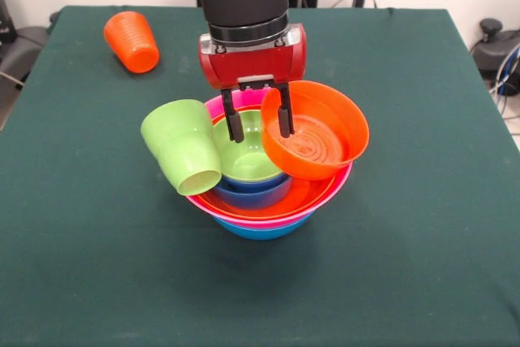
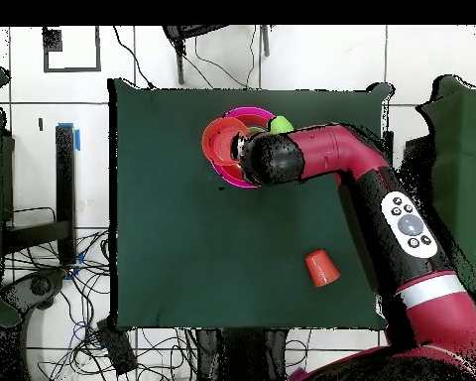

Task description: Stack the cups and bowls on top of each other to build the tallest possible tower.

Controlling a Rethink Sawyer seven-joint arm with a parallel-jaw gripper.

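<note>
One small orange bowl (image 1: pixel 318 137), light and slick, had its 9 o'clock rim between the open fingers (image 1: pixel 286 116); it sat tilted.

**Colours on the table**

The tablecloth (image 1: pixel 89 225) is a plain dark green. The tower (image 1: pixel 268 205) shows a blue bowl (image 1: pixel 264 231) at its base, then a pink bowl (image 1: pixel 244 215), then a glossy orange bowl (image 1: pixel 268 199). Inside sit a smaller blue bowl (image 1: pixel 253 193) and a lime-green bowl (image 1: pixel 252 152). A second orange bowl (image 1: pixel 321 140), glossy with faint rings on its floor, is the brightest piece. The lime-green cup (image 1: pixel 180 145) is plain and smooth. The orange cup (image 1: pixel 132 41) is ribbed. The gripper (image 1: pixel 258 126) has black fingers (image 1: pixel 235 123) under a red body, and the arm (image 2: pixel 381 198) is red with black sections and a silver band.
</note>
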